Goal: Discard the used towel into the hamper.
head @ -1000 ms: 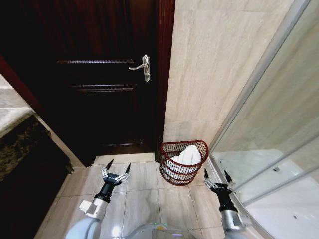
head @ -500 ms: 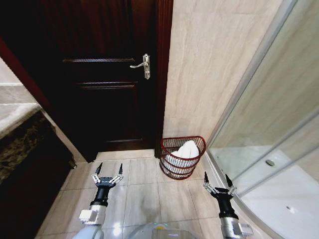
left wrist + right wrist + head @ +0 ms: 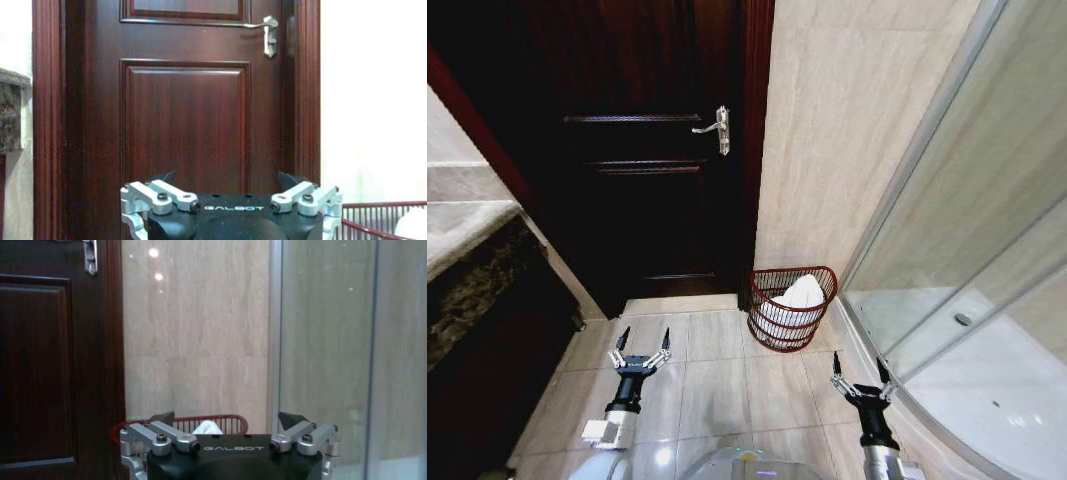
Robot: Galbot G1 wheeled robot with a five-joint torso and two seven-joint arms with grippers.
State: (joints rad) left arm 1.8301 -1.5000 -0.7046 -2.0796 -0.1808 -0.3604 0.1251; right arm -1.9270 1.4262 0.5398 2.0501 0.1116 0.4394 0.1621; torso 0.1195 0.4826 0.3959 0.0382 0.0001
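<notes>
Towel (image 3: 797, 298) lay white, soft, light in hamper (image 3: 779, 335); best pinched at loose fold. Left gripper (image 3: 639, 350), right gripper (image 3: 859, 378): jaws released, holding nothing.

Cut off and hidden parts

The small dark red-brown wire hamper (image 3: 383, 220) was cut by the left wrist picture's edge, and the black right gripper (image 3: 227, 424) hid its lower half; the white towel (image 3: 795, 299) inside was partly hidden by the rim.
</notes>
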